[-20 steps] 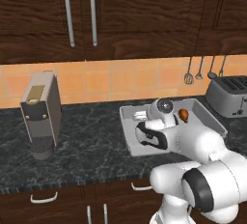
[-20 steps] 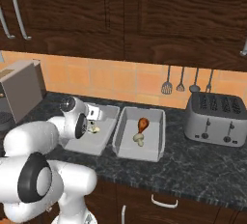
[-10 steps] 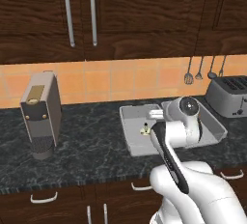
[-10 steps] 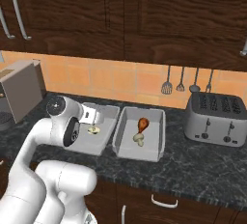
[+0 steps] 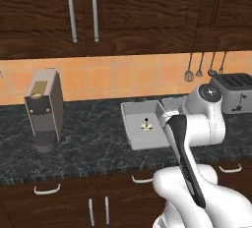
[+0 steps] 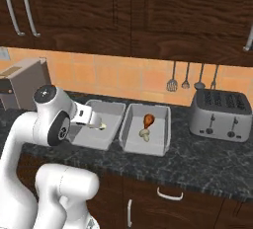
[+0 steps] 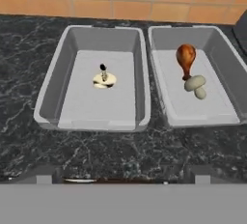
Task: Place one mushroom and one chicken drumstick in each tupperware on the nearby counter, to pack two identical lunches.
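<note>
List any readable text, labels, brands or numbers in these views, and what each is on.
None readable: no text on the grey rectangular plastic tupperwares, the silver four-slot toaster, the grey box-shaped coffee machine or the dark wooden upper cabinets. The toaster's small front controls are too small to make out.

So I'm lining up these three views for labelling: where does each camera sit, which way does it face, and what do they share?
Left base view: behind the arm's left, facing the counter and left tupperware; white arm at lower right.
Right base view: behind its right, facing both tupperwares and toaster; arm at lower left.
Hand view: on the hand, looking down at both tupperwares.
Shared: the left tupperware's mushroom; right one holds drumstick and mushroom.
</note>
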